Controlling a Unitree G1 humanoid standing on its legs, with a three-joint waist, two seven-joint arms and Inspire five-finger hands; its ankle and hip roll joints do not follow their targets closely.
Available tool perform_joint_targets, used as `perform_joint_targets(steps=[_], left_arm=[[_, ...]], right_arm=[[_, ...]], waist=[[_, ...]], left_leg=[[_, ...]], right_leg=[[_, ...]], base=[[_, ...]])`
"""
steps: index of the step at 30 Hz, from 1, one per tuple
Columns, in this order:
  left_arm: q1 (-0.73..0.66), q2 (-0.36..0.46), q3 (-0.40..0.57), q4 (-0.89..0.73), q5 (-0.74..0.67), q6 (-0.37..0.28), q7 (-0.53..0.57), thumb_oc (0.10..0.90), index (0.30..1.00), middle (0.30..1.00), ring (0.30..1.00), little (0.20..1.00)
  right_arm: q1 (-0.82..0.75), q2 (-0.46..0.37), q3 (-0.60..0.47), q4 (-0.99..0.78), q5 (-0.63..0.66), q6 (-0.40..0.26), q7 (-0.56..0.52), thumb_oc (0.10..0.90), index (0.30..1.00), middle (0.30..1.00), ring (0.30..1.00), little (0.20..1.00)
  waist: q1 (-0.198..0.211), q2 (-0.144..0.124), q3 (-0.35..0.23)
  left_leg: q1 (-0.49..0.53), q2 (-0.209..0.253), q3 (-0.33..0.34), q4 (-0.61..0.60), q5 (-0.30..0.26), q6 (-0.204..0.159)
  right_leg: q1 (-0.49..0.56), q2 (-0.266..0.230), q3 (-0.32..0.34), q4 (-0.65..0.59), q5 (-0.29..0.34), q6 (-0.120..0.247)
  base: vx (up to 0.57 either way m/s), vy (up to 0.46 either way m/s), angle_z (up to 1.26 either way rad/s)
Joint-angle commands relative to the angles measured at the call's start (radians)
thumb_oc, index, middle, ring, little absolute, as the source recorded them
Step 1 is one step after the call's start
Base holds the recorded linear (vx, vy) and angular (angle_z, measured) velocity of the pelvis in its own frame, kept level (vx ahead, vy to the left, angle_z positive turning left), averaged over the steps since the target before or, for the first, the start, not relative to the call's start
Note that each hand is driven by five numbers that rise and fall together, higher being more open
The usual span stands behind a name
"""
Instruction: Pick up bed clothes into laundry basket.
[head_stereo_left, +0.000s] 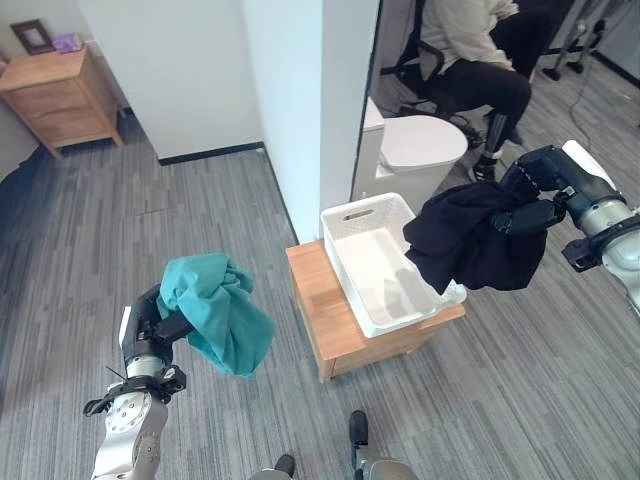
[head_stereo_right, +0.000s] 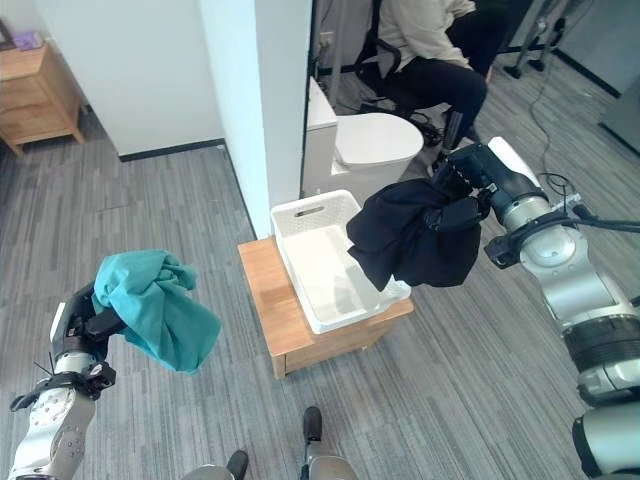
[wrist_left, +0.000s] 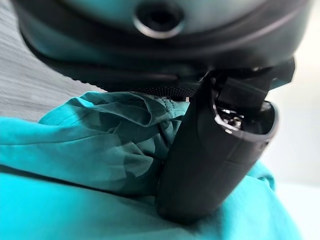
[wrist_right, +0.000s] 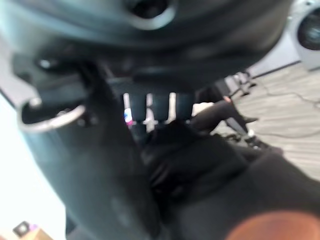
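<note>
My left robot hand grips the teal cloth; my right robot hand grips the black cloth, which hides the white basket's right corner.

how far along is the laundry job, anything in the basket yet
Both garments are picked up, none dropped in yet. The white laundry basket on the low wooden table looks empty. The right hand holds a black garment hanging over the basket's right edge, so that one is nearly there. The left hand grips a teal garment off to the table's left, above the floor. Left: release black, bring teal over, release.
</note>
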Motion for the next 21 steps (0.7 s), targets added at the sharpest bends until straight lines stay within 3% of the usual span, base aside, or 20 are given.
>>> perform_joint_targets(steps=[1, 7, 21], left_arm=[[-0.043, 0.141, -0.007, -0.115, -0.029, -0.126, -0.018, 0.400, 0.300, 0.300, 0.300, 0.300], [-0.053, 0.135, -0.009, -0.109, -0.037, -0.134, -0.005, 0.400, 0.300, 0.300, 0.300, 0.300], [-0.083, 0.122, -0.033, -0.111, -0.038, -0.134, 0.011, 0.400, 0.300, 0.300, 0.300, 0.300]], right_arm=[[-0.345, -0.035, 0.069, 0.111, -0.023, -0.041, -0.122, 0.400, 0.300, 0.300, 0.300, 0.300], [-0.481, 0.052, 0.162, 0.186, -0.030, -0.028, -0.132, 0.400, 0.300, 0.300, 0.300, 0.300], [-0.511, 0.164, 0.200, 0.215, -0.090, -0.001, -0.141, 0.400, 0.300, 0.300, 0.300, 0.300]], waist=[[0.030, -0.055, -0.067], [0.049, -0.036, -0.052], [0.057, -0.028, -0.022]], left_leg=[[-0.099, 0.015, -0.007, -0.060, 0.106, -0.040], [-0.127, 0.012, -0.014, -0.067, 0.124, -0.047], [-0.153, 0.004, -0.031, -0.068, 0.131, -0.046]], right_leg=[[0.111, -0.032, -0.003, 0.014, -0.200, 0.071], [0.089, -0.034, -0.018, 0.012, -0.197, 0.071], [0.076, -0.035, -0.021, 0.009, -0.198, 0.066]], base=[[-0.02, 0.009, 0.06], [0.00, 0.003, 0.06], [0.00, 0.002, 0.07]])
